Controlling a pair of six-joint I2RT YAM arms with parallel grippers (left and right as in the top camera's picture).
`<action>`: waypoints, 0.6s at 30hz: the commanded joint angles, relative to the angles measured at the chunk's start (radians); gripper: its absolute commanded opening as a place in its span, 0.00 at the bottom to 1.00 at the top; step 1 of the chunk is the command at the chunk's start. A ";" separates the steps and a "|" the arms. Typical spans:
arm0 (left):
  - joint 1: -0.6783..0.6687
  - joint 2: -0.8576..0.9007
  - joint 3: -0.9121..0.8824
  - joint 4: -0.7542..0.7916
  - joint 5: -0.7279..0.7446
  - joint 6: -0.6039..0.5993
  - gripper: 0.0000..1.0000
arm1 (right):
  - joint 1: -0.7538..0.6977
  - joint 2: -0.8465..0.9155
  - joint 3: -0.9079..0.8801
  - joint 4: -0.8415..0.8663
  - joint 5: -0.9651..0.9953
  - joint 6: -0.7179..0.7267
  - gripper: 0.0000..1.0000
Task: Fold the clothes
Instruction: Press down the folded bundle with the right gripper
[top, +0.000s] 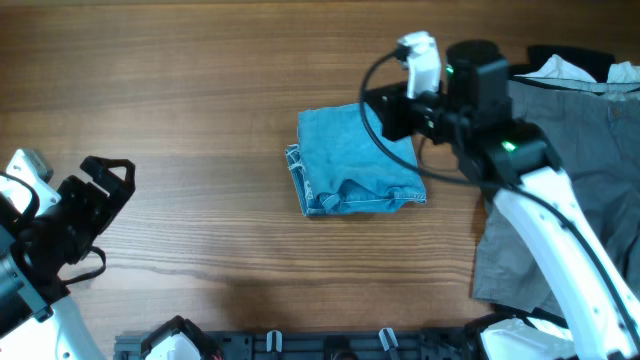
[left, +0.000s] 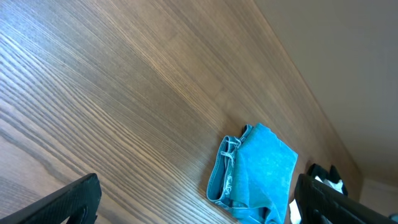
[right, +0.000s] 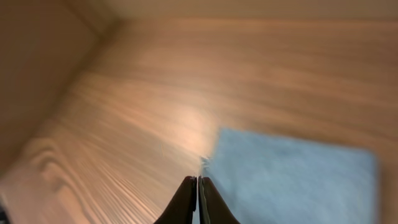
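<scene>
The light-blue denim jeans lie folded into a small square bundle at the table's middle. They also show in the left wrist view and, blurred, in the right wrist view. My right gripper is over the bundle's far right corner, and its fingers are pressed shut with nothing visible between them. My left gripper is open and empty at the table's left, well away from the jeans; its fingers frame the left wrist view.
Grey trousers lie spread over the table's right side under my right arm. A white garment and a dark one sit at the back right. More white cloth is at the front right. A black rail runs along the front edge.
</scene>
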 joint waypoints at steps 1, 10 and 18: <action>-0.005 -0.002 0.011 0.003 -0.001 0.021 1.00 | 0.000 0.121 -0.065 -0.073 0.119 -0.021 0.04; -0.005 -0.002 0.011 0.003 -0.001 0.021 1.00 | 0.066 0.534 -0.164 -0.113 -0.102 0.058 0.04; -0.005 -0.002 0.011 0.003 -0.001 0.021 1.00 | 0.044 0.579 -0.129 -0.103 -0.166 0.046 0.04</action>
